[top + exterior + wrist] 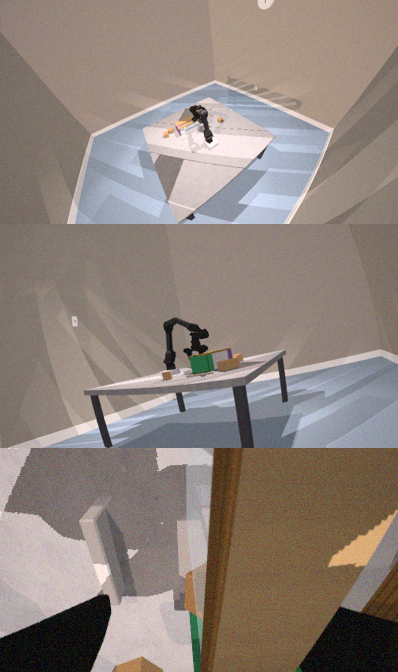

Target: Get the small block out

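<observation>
The gripper [195, 350] is hanging with its fingers spread wide and nothing between them, poised just above the near-arm end of the box [211, 361]. In the wrist view one dark finger [60, 635] is sitting to the left over the table [35, 563] and the other at the lower right, with the box's brown top panel [285, 558] running straight up between them. Below the gripper, the box's green wall is showing as a thin strip beside that panel. A small pale grey slab [102, 553] is lying on the table ahead of the left finger. The small block on the shelf cannot be made out for certain; an orange edge is peeking beside the panel just under the gripper, but what it belongs to is unclear.
</observation>
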`<state>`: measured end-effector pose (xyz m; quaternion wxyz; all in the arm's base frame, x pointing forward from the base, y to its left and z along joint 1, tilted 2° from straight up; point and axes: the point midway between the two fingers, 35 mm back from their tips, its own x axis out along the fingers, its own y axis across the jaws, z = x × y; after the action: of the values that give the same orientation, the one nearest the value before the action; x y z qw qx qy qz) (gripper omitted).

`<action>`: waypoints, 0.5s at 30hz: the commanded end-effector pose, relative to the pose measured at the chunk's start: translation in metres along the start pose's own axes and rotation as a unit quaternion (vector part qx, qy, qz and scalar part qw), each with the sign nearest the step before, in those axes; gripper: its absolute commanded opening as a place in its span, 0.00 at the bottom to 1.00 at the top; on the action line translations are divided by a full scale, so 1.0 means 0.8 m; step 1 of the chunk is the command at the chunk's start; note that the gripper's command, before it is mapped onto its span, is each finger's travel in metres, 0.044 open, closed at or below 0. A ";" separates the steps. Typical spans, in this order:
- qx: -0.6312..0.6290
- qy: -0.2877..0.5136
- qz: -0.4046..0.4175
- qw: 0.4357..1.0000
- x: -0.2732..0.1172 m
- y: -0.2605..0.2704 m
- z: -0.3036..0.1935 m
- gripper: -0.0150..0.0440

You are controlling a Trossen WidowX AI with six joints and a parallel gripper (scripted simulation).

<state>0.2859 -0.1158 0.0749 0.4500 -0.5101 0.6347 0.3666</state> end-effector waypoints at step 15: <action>0.000 0.000 0.000 1.000 -0.073 -0.001 -0.028 0.93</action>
<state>0.2882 -0.1191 0.1334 0.4517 -0.5130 0.6324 0.3645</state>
